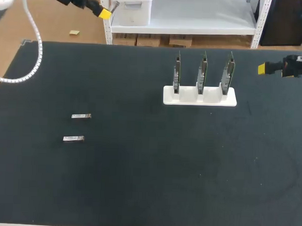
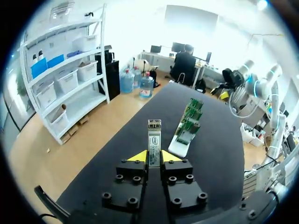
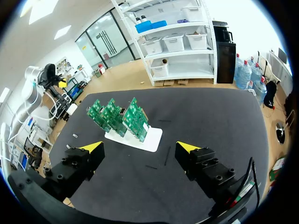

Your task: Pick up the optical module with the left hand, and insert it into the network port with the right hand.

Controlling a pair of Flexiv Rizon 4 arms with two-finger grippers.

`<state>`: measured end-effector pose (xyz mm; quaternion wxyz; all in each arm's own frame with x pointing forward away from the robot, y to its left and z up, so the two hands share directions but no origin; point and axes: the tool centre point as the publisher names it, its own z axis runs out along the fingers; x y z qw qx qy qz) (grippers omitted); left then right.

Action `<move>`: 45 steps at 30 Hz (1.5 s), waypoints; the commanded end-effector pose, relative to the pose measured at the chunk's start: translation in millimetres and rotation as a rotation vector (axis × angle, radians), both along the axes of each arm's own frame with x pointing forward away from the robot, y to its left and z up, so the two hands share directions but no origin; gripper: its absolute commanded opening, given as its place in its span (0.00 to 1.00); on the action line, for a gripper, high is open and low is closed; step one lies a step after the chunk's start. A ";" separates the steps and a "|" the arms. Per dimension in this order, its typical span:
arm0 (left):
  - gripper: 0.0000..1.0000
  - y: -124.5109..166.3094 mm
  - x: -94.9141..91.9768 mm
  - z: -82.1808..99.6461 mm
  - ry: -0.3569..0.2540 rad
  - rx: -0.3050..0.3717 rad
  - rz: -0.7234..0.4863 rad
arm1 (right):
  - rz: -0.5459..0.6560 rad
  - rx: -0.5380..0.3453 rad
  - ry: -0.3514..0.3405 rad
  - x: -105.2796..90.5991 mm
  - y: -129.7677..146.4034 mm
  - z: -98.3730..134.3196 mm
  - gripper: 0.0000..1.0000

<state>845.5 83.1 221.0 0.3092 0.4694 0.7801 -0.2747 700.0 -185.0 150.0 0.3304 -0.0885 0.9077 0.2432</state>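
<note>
One optical module (image 2: 153, 135) sits pinched in our left gripper (image 1: 104, 13), upper left of the head view. Our right gripper (image 3: 139, 147) hangs wide open. Pickup looks done, so next we'd reckon a handover, then lining up on the circuit boards (image 1: 202, 75).

Table (image 1: 148, 187): you had a dark matte top, seen in all three views, w/ everything below resting on it.
Stand (image 1: 191, 100): white block, flat on the table's far half, right of centre in your head view; three slots in a row, each occupied.
Far spare (image 1: 81, 116): small silver module lying flat on the left half, long side across the table.
Near spare (image 1: 73, 138): same kind, nearer the robot & slightly left of the far spare; close, not touching. Both lay well apart from the stand.
Marks (image 3: 164, 156): two short dark lines on the top just beside the stand, per your right wrist view.
Specks (image 1: 255, 157): few pale dots, near-right area, too small to ID.
</note>
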 end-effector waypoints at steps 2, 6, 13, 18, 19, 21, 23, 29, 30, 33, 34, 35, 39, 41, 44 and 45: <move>0.00 -19.2 -17.1 -2.8 -0.131 -0.452 -0.075 | 0.000 0.000 0.000 0.0 0.0 0.0 1.00; 0.00 -42.9 -23.0 -3.4 -0.162 -0.443 -0.148 | 0.000 0.000 0.000 0.0 0.0 0.0 1.00; 0.00 -72.4 -28.4 -4.0 -0.191 -0.455 -0.265 | 0.000 0.000 0.000 0.0 0.0 0.0 1.00; 0.00 -92.5 -32.5 -2.4 -0.191 -0.485 -0.332 | 0.000 0.000 0.000 0.0 0.0 0.0 1.00; 0.00 -96.4 -33.7 -2.3 -0.192 -0.490 -0.339 | 0.000 0.000 0.000 0.0 0.0 0.0 1.00; 0.00 -104.1 -36.8 -1.9 -0.190 -0.503 -0.365 | 0.000 0.000 0.000 0.0 0.0 0.0 1.00; 0.00 -112.4 -41.2 -1.4 -0.197 -0.512 -0.385 | 0.000 0.000 0.000 0.0 0.0 0.0 1.00; 0.00 -130.1 -53.6 0.6 -0.184 -0.577 -0.411 | 0.000 0.000 0.000 0.0 0.0 0.0 1.00; 0.00 -132.5 -55.5 1.2 -0.182 -0.587 -0.416 | 0.000 0.000 0.000 0.0 0.0 0.0 1.00; 0.00 -140.5 -59.7 -0.2 -0.193 -0.591 -0.431 | 0.000 0.000 0.000 0.0 0.0 0.0 1.00; 0.00 -143.5 -60.3 -1.2 -0.196 -0.592 -0.435 | 0.000 0.000 0.000 0.0 0.0 0.0 1.00; 0.00 -146.5 -60.6 -2.1 -0.198 -0.593 -0.438 | 0.000 0.000 0.000 0.0 0.0 0.0 1.00; 0.00 -158.0 -60.1 -5.2 -0.203 -0.603 -0.437 | 0.000 0.000 0.000 0.0 0.0 0.0 1.00; 0.00 -164.5 -58.5 -6.6 -0.201 -0.610 -0.433 | 0.000 0.000 0.000 0.0 0.0 0.0 1.00; 0.00 -174.3 -56.1 -9.4 -0.207 -0.616 -0.425 | 0.000 0.000 0.000 0.0 0.0 0.0 1.00; 0.00 -177.9 -54.6 -11.0 -0.207 -0.617 -0.415 | 0.000 0.000 0.000 0.0 0.0 0.0 1.00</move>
